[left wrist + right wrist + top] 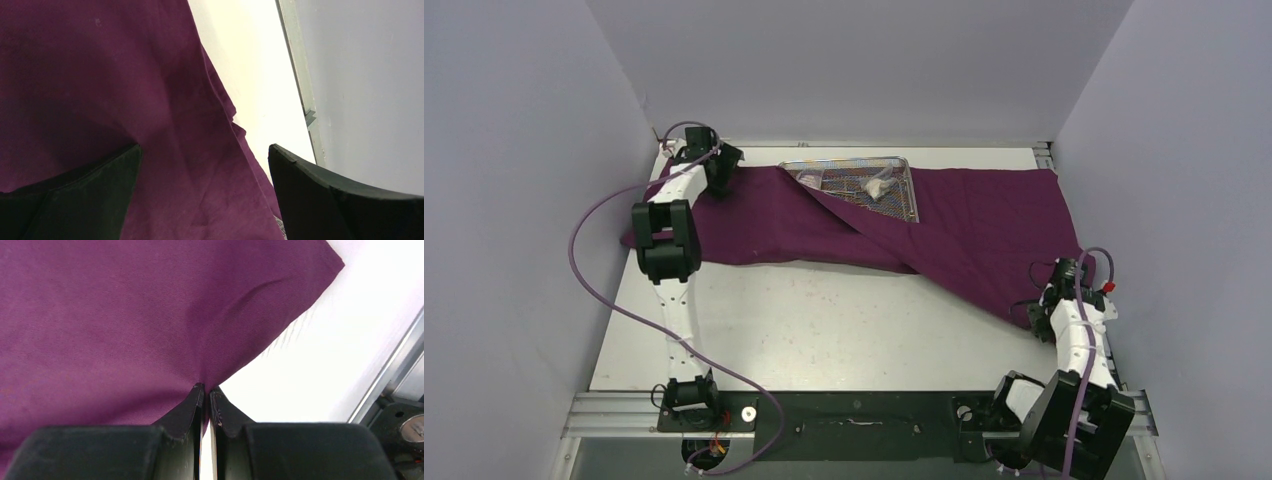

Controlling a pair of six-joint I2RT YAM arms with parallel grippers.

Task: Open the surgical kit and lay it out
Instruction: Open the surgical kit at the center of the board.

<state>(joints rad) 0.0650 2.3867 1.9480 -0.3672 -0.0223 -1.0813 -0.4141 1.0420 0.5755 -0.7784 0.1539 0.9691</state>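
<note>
Purple cloth wrap (984,215) spread across the table (824,320), right gripper (1039,305) pinching its corner, left gripper (721,182) released.
Top view: we see the wrap lying across the upper middle of the frame, one flap folded diagonally over the wire-mesh tray (904,175) at upper centre; a white gauze wad (876,187) shows in the uncovered part. Left gripper sits over the wrap's left end, right gripper at its lower-right corner. Left wrist view: we see the left gripper (204,150) with jaws wide apart and nothing between them, the wrap (100,75) filling the left of the frame, bare table (250,65) and grey wall (365,75) to the right. Right wrist view: we see the right gripper (206,389) clenched on the wrap's (125,315) edge, the fabric puckering toward the tips and white table (310,365) to the right.
</note>
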